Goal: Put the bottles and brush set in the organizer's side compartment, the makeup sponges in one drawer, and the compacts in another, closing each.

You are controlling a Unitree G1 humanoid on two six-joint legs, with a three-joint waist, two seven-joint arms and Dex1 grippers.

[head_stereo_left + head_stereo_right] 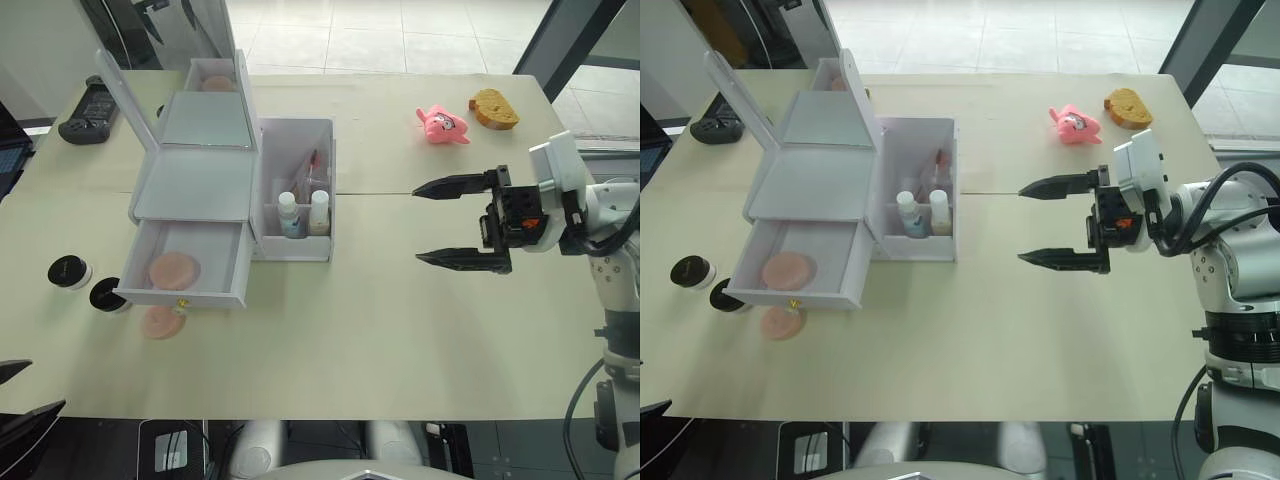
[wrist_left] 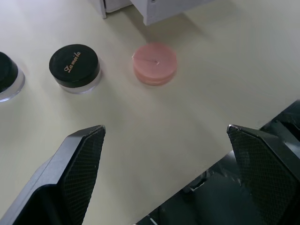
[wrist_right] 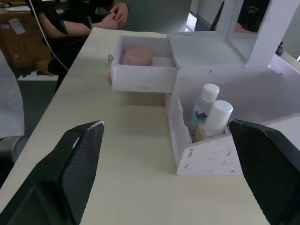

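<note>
Left eye view: right hand [image 1: 460, 222] wide open, empty, beside the organizer [image 1: 235, 200].

Organizer on the desk, left of centre

The organizer [image 1: 215, 195] has two bottles [image 1: 303, 212] in its right side compartment and one sponge [image 1: 174, 270] in its open drawer [image 1: 186, 268]; another sponge [image 1: 160, 322] lies just before the drawer, two compacts [image 1: 88, 283] to its left.

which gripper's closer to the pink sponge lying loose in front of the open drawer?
Left. The left gripper hovers just short of the loose sponge in front of the drawer. The right gripper is open far across the table, past the organizer.
</note>
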